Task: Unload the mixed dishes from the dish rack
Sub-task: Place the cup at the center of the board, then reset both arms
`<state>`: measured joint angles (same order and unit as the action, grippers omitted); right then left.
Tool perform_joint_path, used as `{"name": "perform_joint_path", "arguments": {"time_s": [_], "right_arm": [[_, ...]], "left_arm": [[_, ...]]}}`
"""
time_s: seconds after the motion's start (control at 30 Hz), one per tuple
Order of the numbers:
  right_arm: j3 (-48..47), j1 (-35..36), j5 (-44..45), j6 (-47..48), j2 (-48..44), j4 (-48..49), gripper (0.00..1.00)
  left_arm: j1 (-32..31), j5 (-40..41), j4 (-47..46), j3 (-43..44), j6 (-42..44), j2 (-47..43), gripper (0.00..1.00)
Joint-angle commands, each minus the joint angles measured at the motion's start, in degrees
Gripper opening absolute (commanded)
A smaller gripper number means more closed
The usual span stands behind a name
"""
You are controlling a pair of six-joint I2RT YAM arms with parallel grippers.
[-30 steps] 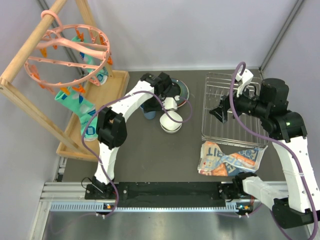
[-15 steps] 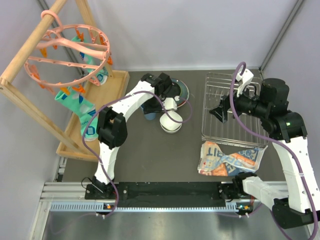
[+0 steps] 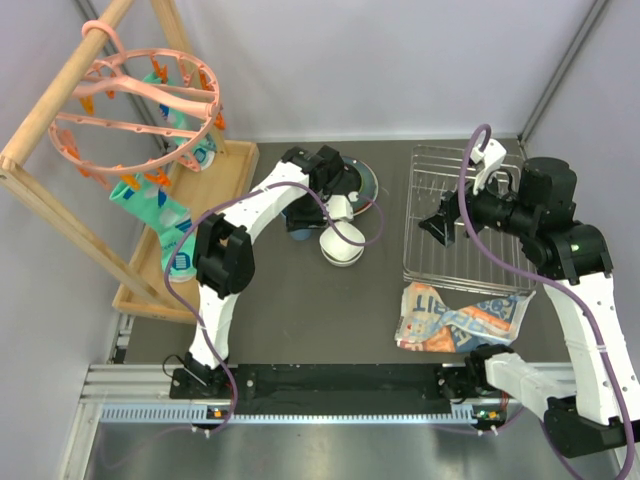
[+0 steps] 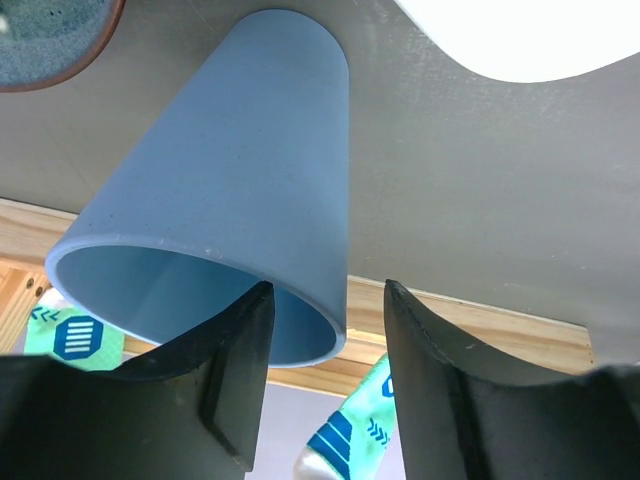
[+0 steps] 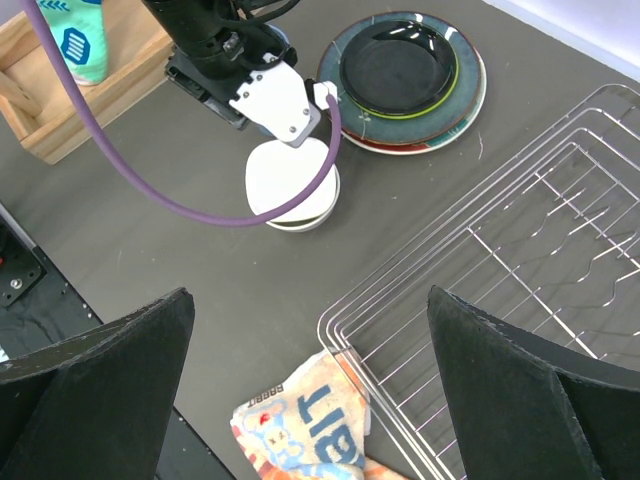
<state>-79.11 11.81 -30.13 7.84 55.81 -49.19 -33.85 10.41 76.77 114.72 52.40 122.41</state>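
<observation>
The dish rack (image 3: 462, 215) of silver wire stands at the right with nothing in it; it also shows in the right wrist view (image 5: 520, 260). My right gripper (image 3: 440, 225) hangs open and empty above the middle of its left side. The light blue cup (image 4: 230, 180) rests on the table left of the white bowl (image 3: 342, 245). My left gripper (image 4: 327, 300) is open with its jaws astride the cup's rim, one finger in front of the mouth, the other clear of the wall. The stacked plates (image 3: 362, 185), teal, pink-rimmed and lime-green, lie behind.
A printed orange-blue-white packet (image 3: 455, 318) lies against the rack's near edge. A wooden frame (image 3: 60, 215) with a pink clip ring (image 3: 130, 110) and hanging socks fills the left side. The left arm (image 5: 250, 90) stretches over the bowl and plates.
</observation>
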Motion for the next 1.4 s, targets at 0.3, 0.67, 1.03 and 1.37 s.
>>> {"name": "perform_joint_path", "arguments": {"time_s": [0.3, 0.67, 1.03, 1.37], "right_arm": [[0.2, -0.7, -0.9, -0.2, -1.4, 2.3, 0.99], [-1.7, -0.7, 12.4, -1.0, 0.1, 3.2, 0.99], [-0.8, -0.7, 33.2, -0.5, 1.6, 9.5, 0.99], [-1.0, -0.7, 41.3, -2.1, 1.8, 18.3, 0.99]], "left_arm": [[-0.2, 0.8, 2.9, 6.8, -0.4, -7.4, 0.63], [2.1, -3.5, -11.8, 6.5, -9.3, -20.6, 0.86], [14.5, -7.3, -47.3, -23.0, -33.1, -43.8, 0.91], [15.7, 0.3, -65.8, -39.1, -45.6, -52.1, 0.91]]}}
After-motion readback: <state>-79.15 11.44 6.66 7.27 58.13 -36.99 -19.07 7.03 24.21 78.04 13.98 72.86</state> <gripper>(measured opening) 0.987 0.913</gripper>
